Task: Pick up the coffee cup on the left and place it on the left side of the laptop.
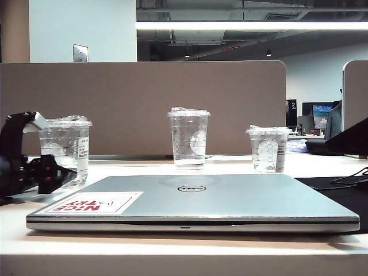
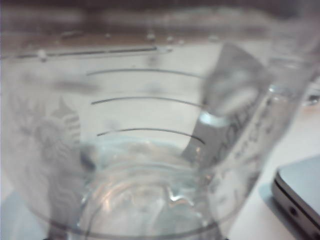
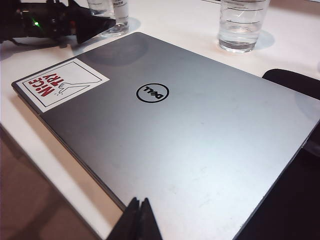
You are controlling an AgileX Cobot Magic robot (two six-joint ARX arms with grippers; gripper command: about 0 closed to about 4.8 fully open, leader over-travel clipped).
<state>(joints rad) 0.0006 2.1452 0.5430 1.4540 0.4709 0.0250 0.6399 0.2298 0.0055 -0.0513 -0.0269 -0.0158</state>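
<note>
laptop (image 1: 230, 198) flat in front, coffee cup (image 1: 66, 152) upright in left fingers (image 1: 57, 172)

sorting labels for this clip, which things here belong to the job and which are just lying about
In the job: coffee cup with the left gripper at it; laptop.
Lying about: taller cup; shortest cup; right gripper, shut above the laptop.

Left gripper (image 1: 54, 172) low at the far left of the exterior view, black fingers reaching level toward the middle, jaws parted, right gripper (image 3: 139, 212) poised above, fingertips pressed together, pointing forward
</note>
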